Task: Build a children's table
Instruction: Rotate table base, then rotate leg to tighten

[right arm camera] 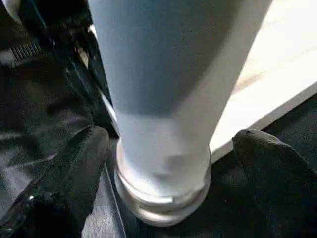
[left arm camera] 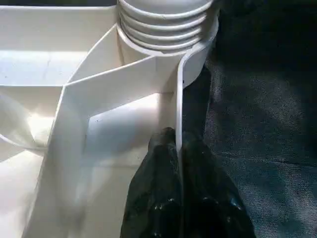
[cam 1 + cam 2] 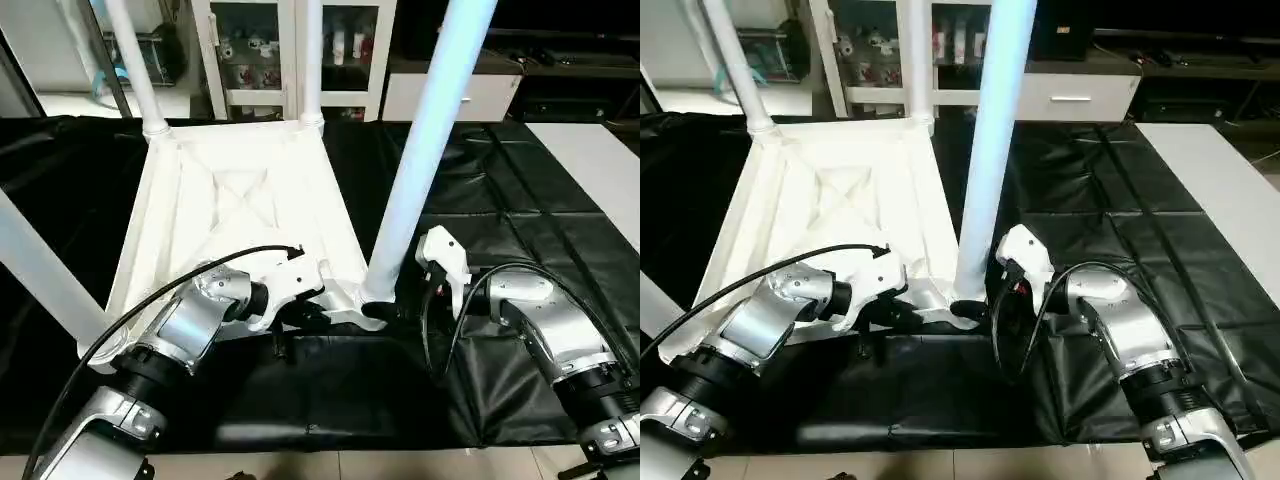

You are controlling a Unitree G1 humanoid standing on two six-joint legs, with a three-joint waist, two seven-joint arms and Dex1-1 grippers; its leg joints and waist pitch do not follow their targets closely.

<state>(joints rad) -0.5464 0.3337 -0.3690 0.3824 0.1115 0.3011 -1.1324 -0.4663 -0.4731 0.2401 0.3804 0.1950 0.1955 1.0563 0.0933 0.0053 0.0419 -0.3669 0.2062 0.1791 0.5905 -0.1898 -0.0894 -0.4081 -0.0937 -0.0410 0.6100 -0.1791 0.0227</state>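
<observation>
A: What's sitting around the work right now?

B: Large white plastic square table top (image 3: 240, 215) is lying ribbed side up on the black-covered work table (image 3: 500, 200), centre-left in the head views. Behind it, at 12 o'clock, a white glass-door cabinet (image 3: 290, 50) holding small bottles and figures, and a low white drawer unit (image 3: 450, 95) at 1 o'clock. A pale sheet (image 3: 600, 170) is lying on the black cover at 3 o'clock.

A: Anything blocking?

B: Black cable (image 3: 180, 280) is looping over the left forearm, another cable (image 3: 440, 330) is hanging by the right wrist. The near right leg is standing between the two grippers.

A: Count?

B: One top, four long white tapered tube legs, all standing in corner sockets: far left leg (image 3: 135, 65), far right leg (image 3: 312, 60), near right leg (image 3: 425, 150), near left leg (image 3: 40, 275), which is leaning out toward 9 o'clock. Two arms.

A: Grippers?

B: Left gripper (image 2: 179, 148) is pinching the top's thin side wall, one finger (image 2: 158, 188) on each face, squeezed tight, just beside the ribbed socket collar. Right gripper (image 1: 163, 148) is standing spread wide, fingers (image 1: 79, 163) either side of the near right leg's base, gaps on both sides, gripping nothing.

A: Any labels or writing?

B: Nothing readable; cabinet items are too small to make out.
</observation>
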